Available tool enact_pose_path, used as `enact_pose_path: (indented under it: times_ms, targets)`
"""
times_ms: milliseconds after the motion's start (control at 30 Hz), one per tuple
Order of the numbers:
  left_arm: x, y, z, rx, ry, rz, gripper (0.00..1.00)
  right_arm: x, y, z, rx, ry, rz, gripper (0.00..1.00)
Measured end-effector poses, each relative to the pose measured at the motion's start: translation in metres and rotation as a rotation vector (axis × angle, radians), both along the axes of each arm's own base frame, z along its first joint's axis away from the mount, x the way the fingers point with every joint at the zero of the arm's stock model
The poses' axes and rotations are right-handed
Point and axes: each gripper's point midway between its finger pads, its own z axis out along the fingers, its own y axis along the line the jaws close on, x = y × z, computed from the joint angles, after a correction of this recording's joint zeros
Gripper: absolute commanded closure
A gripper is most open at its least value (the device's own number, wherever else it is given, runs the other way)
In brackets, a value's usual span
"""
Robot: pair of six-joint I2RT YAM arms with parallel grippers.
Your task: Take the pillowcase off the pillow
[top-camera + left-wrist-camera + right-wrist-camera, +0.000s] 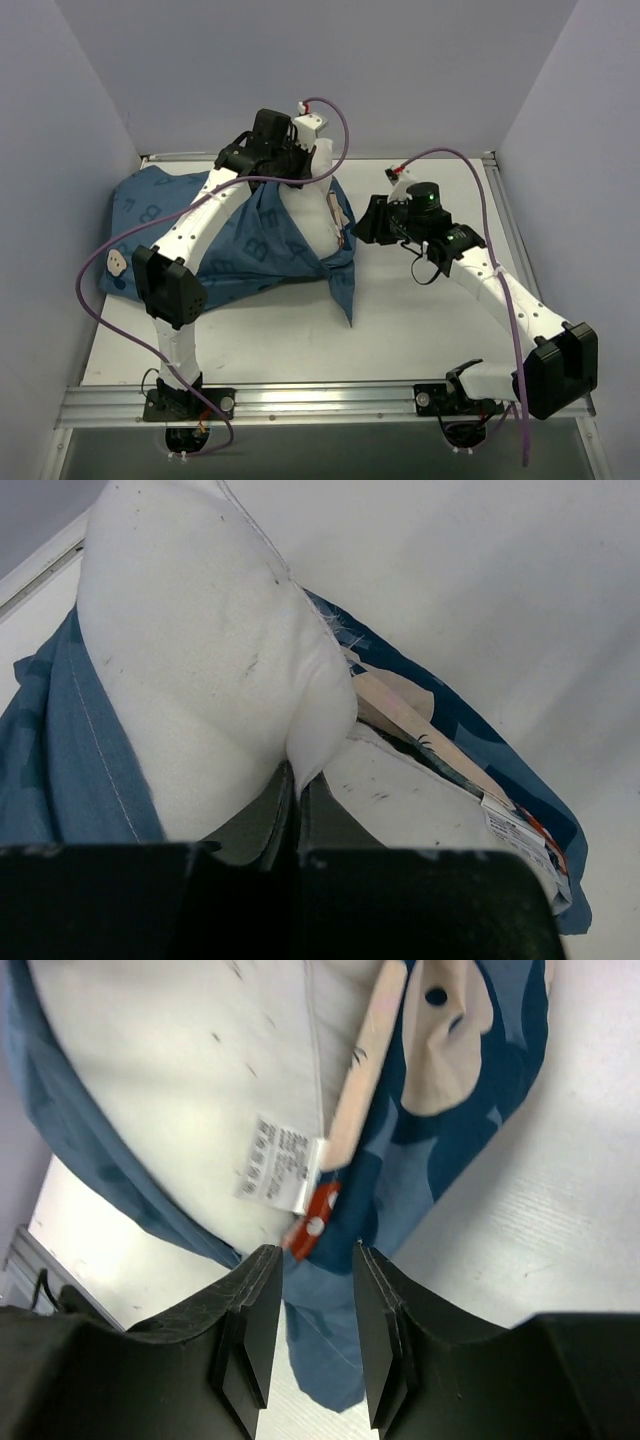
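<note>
The dark blue pillowcase [240,250] with darker letters lies at the table's left and middle. The white pillow [310,215] sticks out of its open right end, one corner lifted. My left gripper [300,165] is shut on that pillow corner; in the left wrist view the white stuffing [190,650] bunches between its closed fingers [298,790], with pillowcase fabric [50,750] at the left. My right gripper [362,222] is open just right of the opening. In the right wrist view it [317,1260] hovers over the pillowcase edge [330,1350], below the pillow's white tag [280,1165].
A small red label [312,1220] sits beside the white tag. A cartoon mouse face [117,264] shows at the pillowcase's left end. White walls enclose the table on three sides; a metal rail [320,400] runs along the near edge. Purple cables loop over both arms.
</note>
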Motion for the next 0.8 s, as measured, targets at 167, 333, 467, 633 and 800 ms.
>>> enact_pose_path:
  times_ms: [167, 333, 467, 633, 800]
  targets:
    - [-0.002, -0.003, 0.000, 0.004, -0.001, -0.003, 0.98, 0.021, 0.007, 0.016, 0.038, -0.001, -0.057, 0.68]
    - [-0.003, -0.004, -0.001, 0.007, -0.002, -0.005, 0.98, 0.049, 0.014, -0.014, 0.006, 0.082, -0.130, 0.68]
    - [-0.003, -0.004, -0.001, 0.008, -0.001, -0.005, 0.98, 0.058, 0.022, -0.036, -0.010, 0.130, -0.144, 0.68]
    - [-0.003, -0.004, -0.001, 0.008, -0.002, -0.005, 0.98, 0.062, 0.031, -0.039, 0.000, 0.131, -0.138, 0.67]
    - [-0.003, -0.004, -0.001, 0.008, -0.002, -0.005, 0.98, 0.064, 0.035, -0.033, 0.018, 0.119, -0.141, 0.64]
